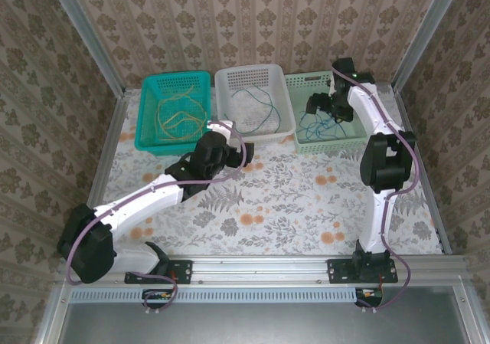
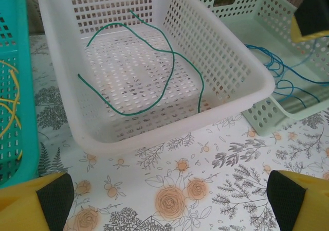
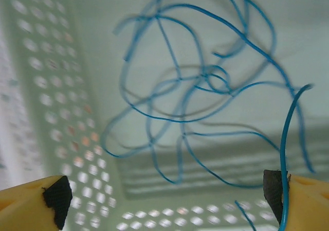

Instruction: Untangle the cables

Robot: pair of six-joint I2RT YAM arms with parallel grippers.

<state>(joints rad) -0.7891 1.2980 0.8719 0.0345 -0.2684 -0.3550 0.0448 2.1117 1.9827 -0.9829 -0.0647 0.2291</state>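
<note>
Two sets of fingers, three baskets and three cables, which we list from the near side outward.

1. Tabletop point(image 2: 216, 174), flower-printed. We see it bare between the arm bases and the baskets.
2. Left fingers point(image 2: 31, 208), yellow with black pads. They are spread wide and hold nothing. They hang well above the tabletop, just short of the white basket's near wall, with no cable between them.
3. White basket point(image 2: 169, 133), the middle of the row. The dark green cable point(image 2: 174, 61) lies loose on its floor in one open loop, well apart from the left fingers.
4. Teal basket point(image 1: 174, 76), left of the white one. The yellow cable point(image 1: 178, 114) is coiled inside it.
5. Pale green basket point(image 2: 257, 112), right of the white one. The blue cable point(image 3: 177, 80) rests on its floor in several overlapping loops.
6. Right fingers point(image 3: 31, 208), down inside the pale green basket. They are spread wide and pinch nothing. Most of the blue loops lie beyond the tips. One strand rises along the inner edge of the pad on the right side of the wrist view. We cannot tell whether it touches that pad.
</note>
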